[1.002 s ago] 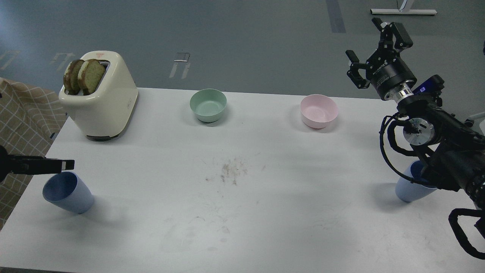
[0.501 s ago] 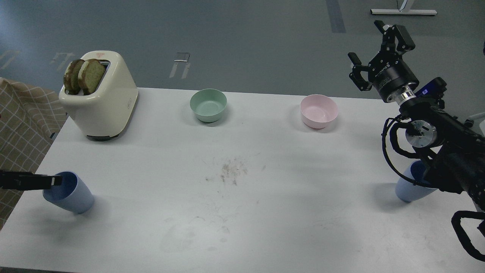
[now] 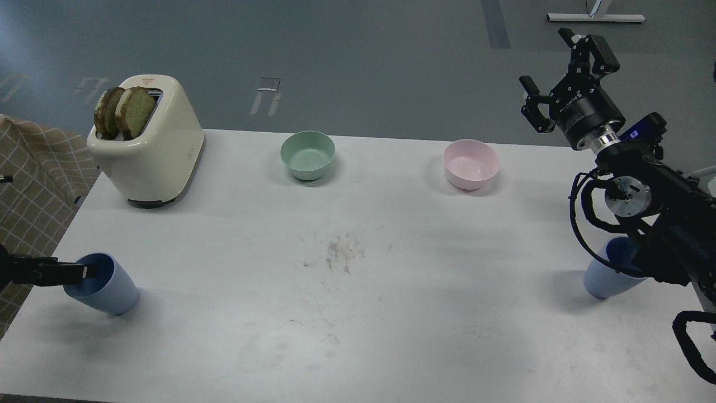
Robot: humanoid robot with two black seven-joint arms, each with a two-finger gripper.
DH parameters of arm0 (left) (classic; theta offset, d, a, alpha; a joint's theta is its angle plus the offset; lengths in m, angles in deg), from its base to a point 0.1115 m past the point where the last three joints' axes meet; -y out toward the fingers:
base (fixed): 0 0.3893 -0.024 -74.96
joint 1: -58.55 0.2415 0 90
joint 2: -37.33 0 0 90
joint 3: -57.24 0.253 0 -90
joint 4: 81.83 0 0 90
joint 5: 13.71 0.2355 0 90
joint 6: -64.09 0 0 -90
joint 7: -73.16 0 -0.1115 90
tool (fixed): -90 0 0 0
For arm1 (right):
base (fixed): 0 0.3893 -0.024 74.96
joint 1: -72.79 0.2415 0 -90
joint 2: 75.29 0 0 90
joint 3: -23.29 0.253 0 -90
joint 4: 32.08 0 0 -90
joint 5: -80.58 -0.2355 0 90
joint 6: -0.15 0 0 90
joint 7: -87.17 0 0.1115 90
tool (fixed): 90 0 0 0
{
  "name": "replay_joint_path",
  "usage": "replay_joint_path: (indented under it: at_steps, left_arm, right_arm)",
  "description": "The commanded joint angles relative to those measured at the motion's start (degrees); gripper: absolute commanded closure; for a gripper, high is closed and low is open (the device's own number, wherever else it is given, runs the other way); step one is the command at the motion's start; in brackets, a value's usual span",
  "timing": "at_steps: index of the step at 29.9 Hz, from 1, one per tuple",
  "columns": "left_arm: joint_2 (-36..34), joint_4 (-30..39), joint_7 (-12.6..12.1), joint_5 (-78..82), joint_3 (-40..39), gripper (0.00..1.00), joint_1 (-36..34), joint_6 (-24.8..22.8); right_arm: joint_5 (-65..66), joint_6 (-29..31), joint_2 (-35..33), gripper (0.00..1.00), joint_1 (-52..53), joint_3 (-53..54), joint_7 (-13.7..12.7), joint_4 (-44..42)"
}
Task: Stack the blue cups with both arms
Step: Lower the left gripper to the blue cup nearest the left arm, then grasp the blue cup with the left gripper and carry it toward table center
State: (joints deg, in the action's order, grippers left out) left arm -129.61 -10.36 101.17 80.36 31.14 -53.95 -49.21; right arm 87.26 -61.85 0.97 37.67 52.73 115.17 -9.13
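Worktop [image 3: 358, 313], white, carries two blue cups at opposite near corners, well apart. The left blue cup [image 3: 106, 288] stands at the near left edge, its open mouth showing a darker blue interior. The left gripper [image 3: 78, 271] reaches in from the left edge at rim height, and its dark tip lies over the cup's mouth. Only a thin black end is visible, so whether its fingers are spread or closed cannot be told, nor whether it touches the rim.

The right blue cup [image 3: 607, 277] stands near the right edge, partly hidden behind the black right arm [image 3: 665, 224] and its looped cables. The right gripper [image 3: 568, 78] is raised high above the far right corner, well clear of that cup, its fingers spread wide apart with nothing between them.

Along the far side stand a cream toaster [image 3: 154, 151] with two bread slices [image 3: 124, 112] upright in its slots, a mint-green bowl [image 3: 307, 155] and a pink bowl [image 3: 471, 163], each apart from the others. A patch of scuffs and stains marks the middle of the surface. Checked cloth [image 3: 33, 184] hangs at the left.
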Motion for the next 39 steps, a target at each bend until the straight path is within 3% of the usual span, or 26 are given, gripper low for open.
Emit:
replay_joint_path:
  at_steps: [1, 5, 7, 15, 20, 25, 31, 34, 39]
  left_arm:
    - [0.47, -0.45, -0.01, 0.15, -0.01, 0.49, 0.09, 0.09]
    - [1.35, -0.89, -0.01, 0.24, -0.01, 0.65, 0.00, 0.53]
    - [1.35, -0.98, -0.01, 0.24, 0.08, 1.00, 0.00, 0.71]
    - [1.27, -1.59, -0.01, 0.15, -0.01, 1.00, 0.00, 0.89]
    - [0.91, -1.51, -0.01, -0.20, -0.01, 1.00, -0.09, 4.22]
    - [0.65, 0.25, -0.01, -0.11, -1.41, 1.00, -1.23, 4.58]
    - [0.91, 7.09, -0.01, 0.06, -1.33, 1.00, -10.44, 3.61]
    - [1.87, 10.43, -0.01, 0.85, -1.41, 1.00, -15.88, 0.90]
    - [9.52, 14.22, -2.87, 2.52, -1.41, 1.00, -21.62, -4.70]
  right_arm:
    - [0.00, 0.00, -0.15, 0.00, -0.22, 0.00, 0.00, -0.01]
    - [0.00, 0.00, -0.50, 0.00, -0.39, 0.00, 0.00, 0.08]
    - [0.00, 0.00, -0.59, 0.00, -0.48, 0.00, 0.00, 0.08]
    - [0.00, 0.00, -0.85, 0.00, -0.57, 0.09, 0.00, 0.17]
    - [0.00, 0.00, -1.38, 0.00, -0.57, 0.09, 0.00, 0.17]
    - [0.00, 0.00, -2.61, 0.00, 0.05, 0.09, 0.00, 1.57]
    - [1.04, 0.00, -4.02, 0.00, 4.96, 0.00, 0.00, 3.33]
    - [2.71, 0.00, -3.93, 0.00, 8.30, -0.35, 0.00, 3.33]
    - [3.78, 0.00, -3.84, 0.00, 13.84, -4.47, 0.00, 3.42]
